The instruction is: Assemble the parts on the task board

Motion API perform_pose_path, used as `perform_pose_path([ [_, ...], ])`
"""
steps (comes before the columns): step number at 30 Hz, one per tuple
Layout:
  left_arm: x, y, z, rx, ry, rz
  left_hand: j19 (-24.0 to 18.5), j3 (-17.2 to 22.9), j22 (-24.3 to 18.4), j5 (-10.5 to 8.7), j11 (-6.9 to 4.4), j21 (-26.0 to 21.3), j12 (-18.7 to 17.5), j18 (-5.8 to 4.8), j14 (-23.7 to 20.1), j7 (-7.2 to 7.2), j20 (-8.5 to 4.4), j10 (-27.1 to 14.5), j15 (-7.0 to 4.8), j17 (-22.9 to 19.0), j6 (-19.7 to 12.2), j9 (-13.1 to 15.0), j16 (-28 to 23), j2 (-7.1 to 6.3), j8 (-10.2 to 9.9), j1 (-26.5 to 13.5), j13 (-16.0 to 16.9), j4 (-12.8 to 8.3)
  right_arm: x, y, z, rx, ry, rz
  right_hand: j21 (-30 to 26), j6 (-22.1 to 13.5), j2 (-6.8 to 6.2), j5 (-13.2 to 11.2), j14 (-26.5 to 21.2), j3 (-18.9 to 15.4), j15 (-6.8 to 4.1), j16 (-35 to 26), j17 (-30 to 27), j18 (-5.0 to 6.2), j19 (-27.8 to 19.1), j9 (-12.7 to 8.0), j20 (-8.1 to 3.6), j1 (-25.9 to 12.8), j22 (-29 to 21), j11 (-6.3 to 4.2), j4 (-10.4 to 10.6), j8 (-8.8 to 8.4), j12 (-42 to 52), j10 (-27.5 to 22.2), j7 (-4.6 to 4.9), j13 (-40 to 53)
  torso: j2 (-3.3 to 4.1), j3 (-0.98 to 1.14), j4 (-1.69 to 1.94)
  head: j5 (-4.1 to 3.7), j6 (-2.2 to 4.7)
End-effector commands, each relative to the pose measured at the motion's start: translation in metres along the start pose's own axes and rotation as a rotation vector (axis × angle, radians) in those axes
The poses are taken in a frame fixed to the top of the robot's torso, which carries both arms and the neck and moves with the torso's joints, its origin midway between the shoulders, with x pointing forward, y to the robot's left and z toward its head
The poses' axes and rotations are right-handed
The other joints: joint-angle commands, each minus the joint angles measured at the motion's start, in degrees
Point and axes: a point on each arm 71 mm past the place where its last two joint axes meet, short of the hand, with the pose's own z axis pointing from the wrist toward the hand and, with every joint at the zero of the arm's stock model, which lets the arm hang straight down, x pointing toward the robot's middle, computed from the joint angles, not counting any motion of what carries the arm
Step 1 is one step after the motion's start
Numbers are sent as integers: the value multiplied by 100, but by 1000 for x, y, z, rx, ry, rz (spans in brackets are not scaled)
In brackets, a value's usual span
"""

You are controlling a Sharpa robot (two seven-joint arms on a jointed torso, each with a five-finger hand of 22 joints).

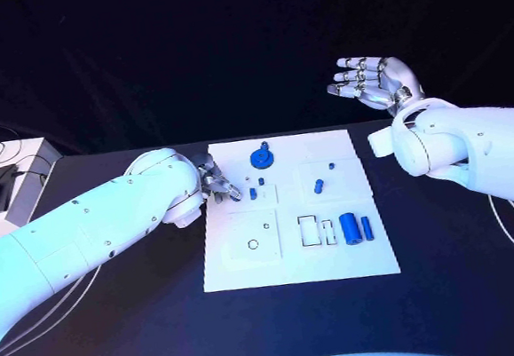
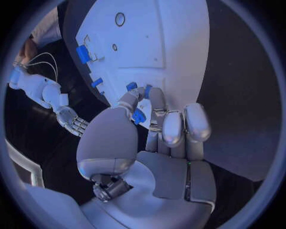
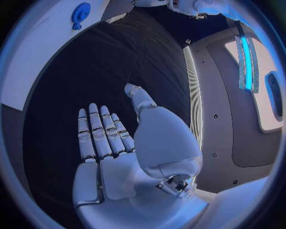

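The task board (image 1: 295, 244) lies flat in the middle of the black table (image 1: 480, 290). The left hand (image 1: 220, 183) sits at the board's nine-o'clock edge, in its far half, with its fingers (image 2: 171, 128) curled downward over the white surface. In the left wrist view the thumb and a fingertip close in around a small blue part (image 2: 138, 116), and two more small blue pegs (image 2: 131, 86) stand just beyond the fingertips; the part appears to be pinched, though the thumb hides the contact, so a firm hold cannot be confirmed. On the board, a blue gear (image 1: 262, 157) sits near twelve o'clock, a short blue peg (image 1: 319, 186) stands just right of centre, and two blue cylinders (image 1: 350, 230) lie side by side toward four o'clock, beside a rectangular slot outline (image 1: 308, 230). A round hole (image 1: 254, 244) marks the board toward seven o'clock. The right hand (image 1: 374, 82) is raised well apart from the board, off toward its one o'clock, palm open with fingers (image 3: 95, 133) spread and straight, holding nothing.
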Motion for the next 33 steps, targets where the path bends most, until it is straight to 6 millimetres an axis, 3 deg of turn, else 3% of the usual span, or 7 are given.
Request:
perform_pose_path([
  [1, 2, 3, 1, -19, 4, 26, 32, 43, 2, -39, -26, 9, -14, -62, 38, -145, 20, -1, -9, 14, 101, 81, 30, 387, 141, 323, 2, -68, 1, 1, 0, -11, 17, 3, -22, 22, 23, 35, -48, 5, -7, -36, -7, -51, -54, -7, 3, -54, -7, 14, -24, -36, -17, -3, 366, -4, 4, -3, 0, 7, 8],
  [12, 2, 0, 3, -17, -4, 19, 38, 8, 7, -93, -29, 10, -14, -71, 37, -149, 10, -4, -14, 4, 46, 111, 31, 510, 222, 260, 14, -46, 2, 0, -1, -9, 19, 6, -23, 35, 27, 38, -61, 5, -7, -37, -7, -53, -63, -6, 4, -60, -8, 13, -19, -35, -18, -4, 364, -5, 6, 2, -5, 6, 20],
  [19, 3, -1, 4, -17, 13, 16, 38, -160, 13, -102, -33, 11, 6, -68, 39, -176, 22, 18, -8, 27, 89, 90, 50, 489, 253, 243, 19, -10, 1, 0, -1, -8, 20, 7, -24, 35, 29, 40, -64, 6, -6, -37, -7, -55, -67, -6, 4, -59, -8, 13, -20, -35, -18, 2, 365, -4, 2, 4, -1, -3, 13],
  [33, 4, -4, 4, -9, 19, 10, 43, -1395, 28, -190, -47, 17, 9, -86, 43, -226, 13, 38, -14, 50, 173, -25, 77, 730, 235, 403, 61, 116, 1, 0, -1, -7, 21, 7, -24, 34, 30, 42, -66, 10, -6, -36, -7, -58, -78, -7, 4, -59, -8, 13, -25, -35, -17, 6, 366, -4, 2, 2, -1, -15, 13],
])
